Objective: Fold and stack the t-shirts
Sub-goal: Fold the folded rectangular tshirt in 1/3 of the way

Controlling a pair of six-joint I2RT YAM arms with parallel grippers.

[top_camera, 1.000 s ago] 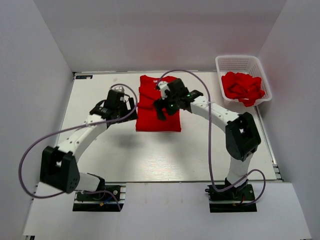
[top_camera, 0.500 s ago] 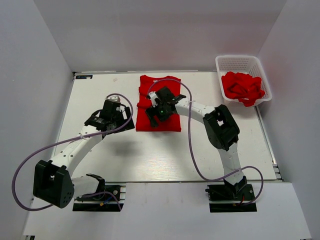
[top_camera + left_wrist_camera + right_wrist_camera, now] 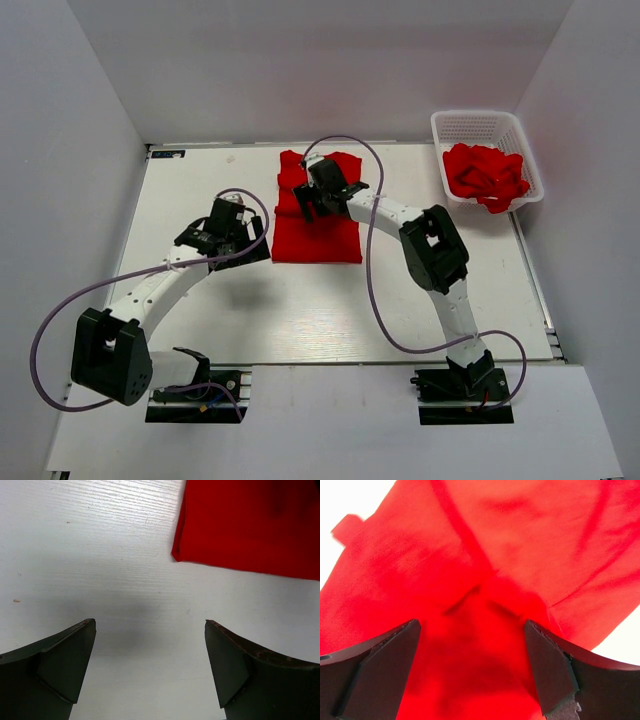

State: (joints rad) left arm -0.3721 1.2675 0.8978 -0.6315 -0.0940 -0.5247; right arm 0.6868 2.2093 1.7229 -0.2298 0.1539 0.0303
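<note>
While the left gripper (image 3: 149, 626) waited, jaws apart, by the near-left corner of the shirt (image 3: 318, 240) at far centre, the right gripper (image 3: 470, 626) moved to its far end, also spread, empty; another fold seemed due.

R fingers (image 3: 375, 670) moved w/ arm to t-shirt's (image 3: 322, 240) far end.

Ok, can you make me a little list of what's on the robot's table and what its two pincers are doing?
Table: white, one red folded shirt at the far middle
Basket: white, far right corner, holding a heap of shirts, red too
Left pincer: open, empty, over bare table beside the shirt's corner
Right pincer: open, over the shirt's far part
</note>
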